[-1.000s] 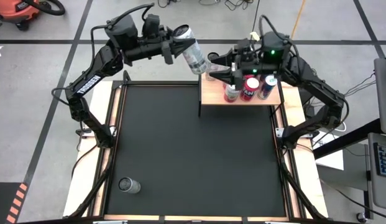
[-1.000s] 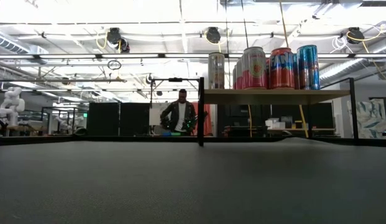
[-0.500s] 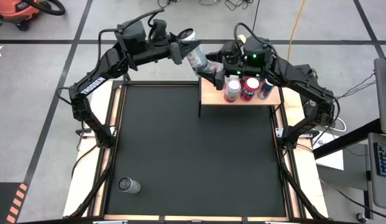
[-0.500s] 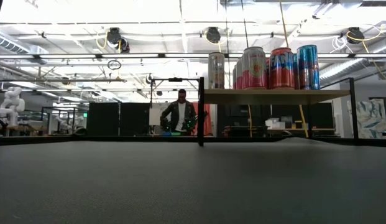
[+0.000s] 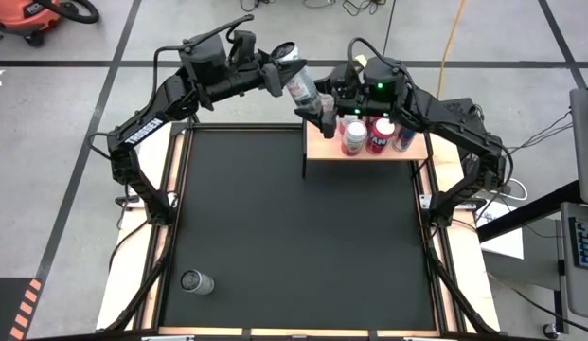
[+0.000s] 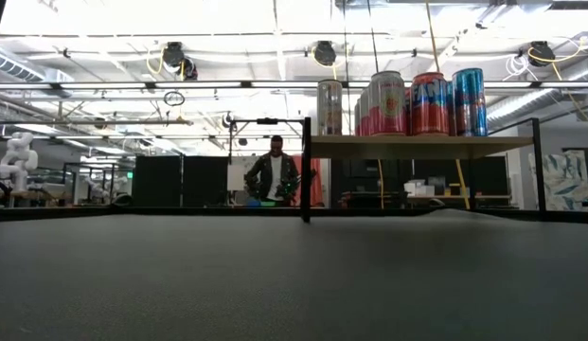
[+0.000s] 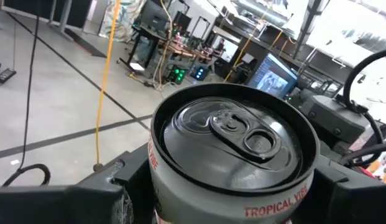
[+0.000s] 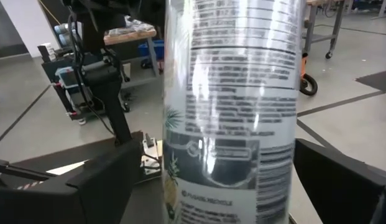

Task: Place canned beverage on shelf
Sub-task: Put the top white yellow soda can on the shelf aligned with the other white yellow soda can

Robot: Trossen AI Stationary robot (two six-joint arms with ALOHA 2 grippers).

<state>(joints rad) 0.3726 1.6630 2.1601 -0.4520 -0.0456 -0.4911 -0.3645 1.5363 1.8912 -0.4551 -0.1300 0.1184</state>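
My left gripper (image 5: 280, 74) is shut on a silver canned beverage (image 5: 295, 76) and holds it in the air beyond the table's far edge, just left of the shelf (image 5: 369, 146). My right gripper (image 5: 315, 102) is open; its fingers (image 8: 109, 177) stand on either side of the can's lower half (image 8: 233, 112) with a gap on both sides. The shelf is a light-wood board on a black frame at the table's far right. Several cans (image 6: 407, 102) stand upright on it. Neither arm shows in the low view. My left gripper pinches the can's side wall just below its top rim (image 7: 180, 186), one finger (image 7: 115, 190) on each side. The fingers come level from the table's left. The can is lifted clear and tilted, its top (image 5: 286, 52) leaning toward the far left and its bottom toward the shelf.
Another can (image 5: 196, 281) stands upright on the black mat near the table's near left corner. The cans fill the shelf's right part, and bare board (image 5: 322, 147) shows at its left end. A person (image 6: 275, 175) stands far off in the room.
My right gripper has moved toward the table's left, from over the shelf's cans to the held can, and now straddles its lower half. My left gripper has shifted the can a little toward the shelf, still tilted and clear.
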